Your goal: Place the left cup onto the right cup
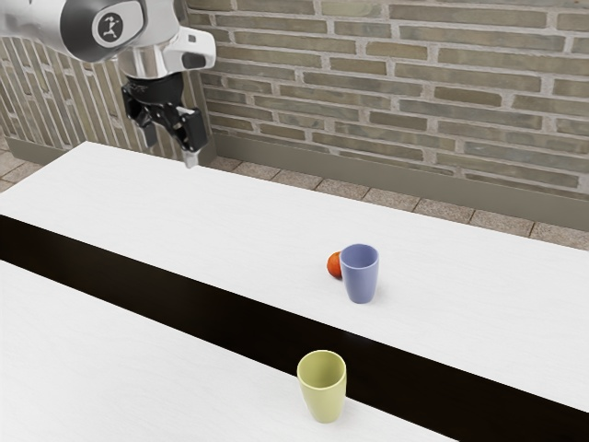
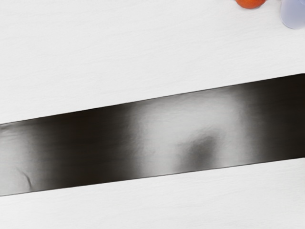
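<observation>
Nearest to the camera stands a yellow-green cup [image 1: 321, 386], upright on the near white part of the table [image 1: 120, 368]. In the exterior view it is the left one of the two cups.

At the far left the gripper [image 1: 169, 147] hangs high above the table. Its two black fingers are wide apart and nothing is between them. On the arm [image 1: 110, 28] above it, a round dark cap bears a small white emblem, but I cannot read any letters there.

A glossy black stripe [image 1: 184, 295] crosses the table between the two cups.

Further right, on the far white part, an orange ball [image 1: 333, 264] lies just beside a blue-violet cup [image 1: 359, 273], which stands upright. Both cups are well apart from the gripper and from each other.

In the wrist view the black stripe [image 2: 152, 138] runs under the hand. The orange ball [image 2: 251, 3] and the blue-violet cup [image 2: 293, 13] lie beyond it, side by side.
</observation>
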Controlling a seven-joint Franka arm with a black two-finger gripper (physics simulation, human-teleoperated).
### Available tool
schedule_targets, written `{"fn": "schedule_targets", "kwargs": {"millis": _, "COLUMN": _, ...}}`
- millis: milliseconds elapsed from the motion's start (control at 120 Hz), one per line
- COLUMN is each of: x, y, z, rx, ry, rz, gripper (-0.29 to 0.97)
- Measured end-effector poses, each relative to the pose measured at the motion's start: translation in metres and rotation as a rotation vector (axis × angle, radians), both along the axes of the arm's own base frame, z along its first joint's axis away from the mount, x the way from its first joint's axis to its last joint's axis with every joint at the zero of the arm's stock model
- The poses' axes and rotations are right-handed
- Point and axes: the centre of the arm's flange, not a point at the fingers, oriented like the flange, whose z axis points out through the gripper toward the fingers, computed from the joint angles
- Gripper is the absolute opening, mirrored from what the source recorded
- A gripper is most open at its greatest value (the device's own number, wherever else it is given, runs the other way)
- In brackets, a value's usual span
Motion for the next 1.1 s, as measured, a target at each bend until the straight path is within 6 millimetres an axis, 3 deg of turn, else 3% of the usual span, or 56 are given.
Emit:
{"fn": "schedule_targets", "kwargs": {"millis": 133, "x": 0.005, "y": 0.0, "z": -0.005, "rx": -0.001, "ry": 0.003, "rz": 0.002, "gripper": 0.68}}
{"fn": "schedule_targets", "kwargs": {"millis": 383, "x": 0.036, "y": -0.019, "z": -0.053, "rx": -0.021, "ry": 0.073, "rz": -0.025, "gripper": 0.68}}
{"fn": "schedule_targets", "kwargs": {"millis": 475, "x": 0.046, "y": -0.035, "z": -0.07, "rx": -0.039, "ry": 0.077, "rz": -0.05, "gripper": 0.68}}
{"fn": "schedule_targets", "kwargs": {"millis": 658, "x": 0.059, "y": -0.094, "z": -0.111, "rx": -0.071, "ry": 0.097, "rz": -0.121, "gripper": 0.68}}
{"fn": "schedule_targets", "kwargs": {"millis": 867, "x": 0.087, "y": -0.113, "z": -0.157, "rx": -0.098, "ry": 0.094, "rz": -0.109, "gripper": 0.68}}
{"fn": "schedule_targets", "kwargs": {"millis": 1025, "x": 0.117, "y": -0.129, "z": -0.186, "rx": -0.114, "ry": 0.072, "rz": -0.097, "gripper": 0.68}}
{"fn": "schedule_targets", "kwargs": {"millis": 1100, "x": 0.141, "y": -0.131, "z": -0.2, "rx": -0.123, "ry": 0.05, "rz": -0.081, "gripper": 0.68}}
